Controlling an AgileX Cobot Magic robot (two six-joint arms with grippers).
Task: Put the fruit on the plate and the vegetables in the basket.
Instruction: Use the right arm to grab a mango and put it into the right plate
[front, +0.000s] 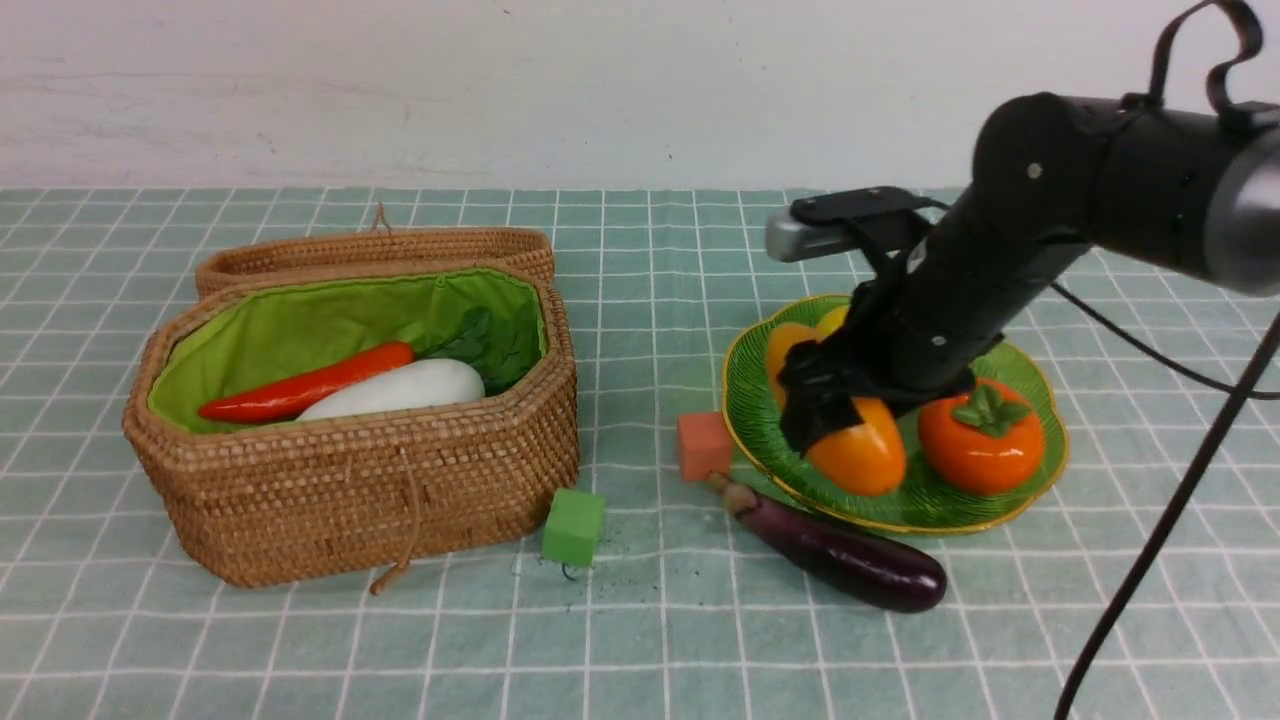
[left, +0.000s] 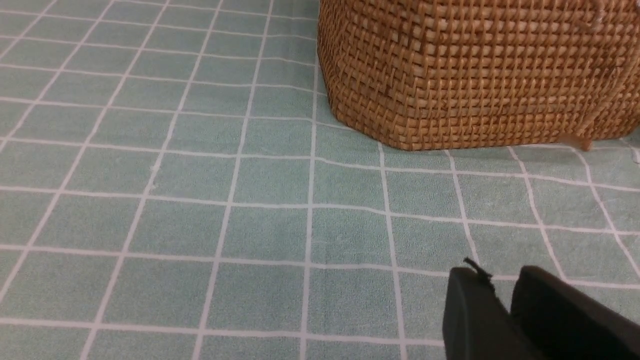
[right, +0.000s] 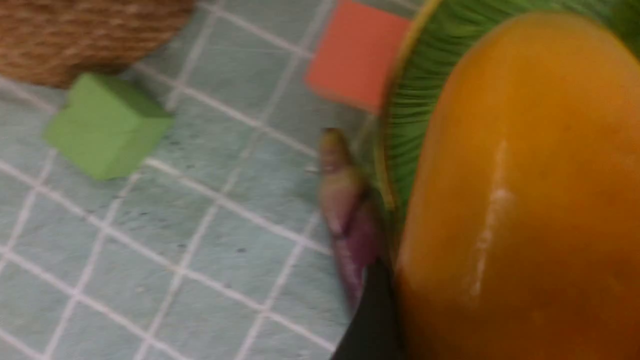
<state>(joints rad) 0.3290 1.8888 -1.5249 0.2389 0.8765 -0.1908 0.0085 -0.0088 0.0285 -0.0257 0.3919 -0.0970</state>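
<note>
1. The counter (front: 650, 640) fills the frame under a green checked cloth.
2. The basket (front: 350, 480) sits at left, lid open, holding 1 radish (front: 400, 390) and 1 red chili pepper (front: 300, 392).
3. The plate (front: 760, 420) at right carries the mango (front: 855, 455), persimmon (front: 982, 440) and lemon (front: 832, 320).
4. The right pincer (front: 835, 405) straddles the mango; grip or release, I cannot tell.
5. The eggplant (front: 850, 555) lies below the plate on the counter.
6. The left pincer (left: 507, 305), lower right of its wrist view, is nearly closed, empty.

The right gripper (front: 820, 405) hides part of the mango (front: 860, 450); the right wrist view is blurred.
</note>
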